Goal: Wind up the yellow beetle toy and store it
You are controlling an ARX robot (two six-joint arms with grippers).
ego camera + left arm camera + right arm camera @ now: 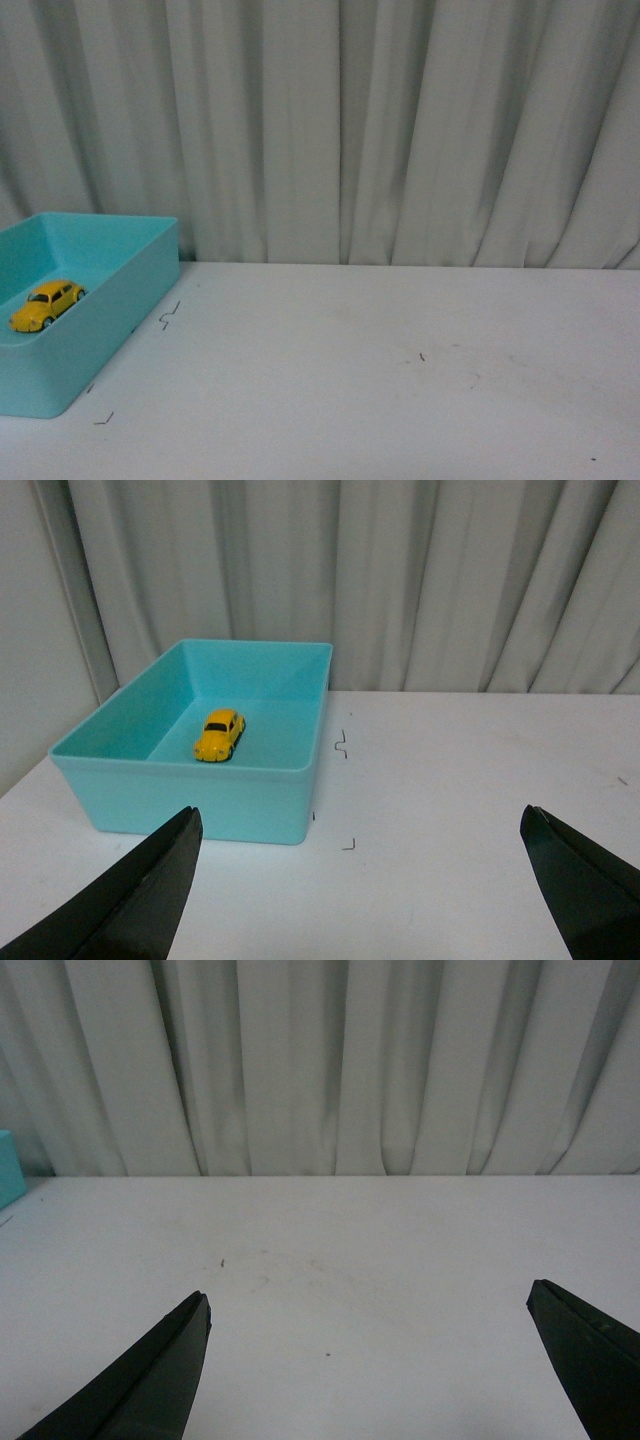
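Beetle toy (pixel 46 304) inside bin (pixel 120 300).

Front and left wrist views share the teal bin (pixel 120 300).

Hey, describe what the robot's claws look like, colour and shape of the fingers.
Only the fingertips show, in the wrist views. The left claw has two matte black, wedge-shaped fingers tapering to blunt tips. The right claw looks the same: black, tapered fingers. No cables or markings are visible; no arm appears in the front view.

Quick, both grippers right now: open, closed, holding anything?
Left gripper: open, holding nothing; the yellow beetle toy sits in the teal bin.
Right gripper: open, holding nothing.
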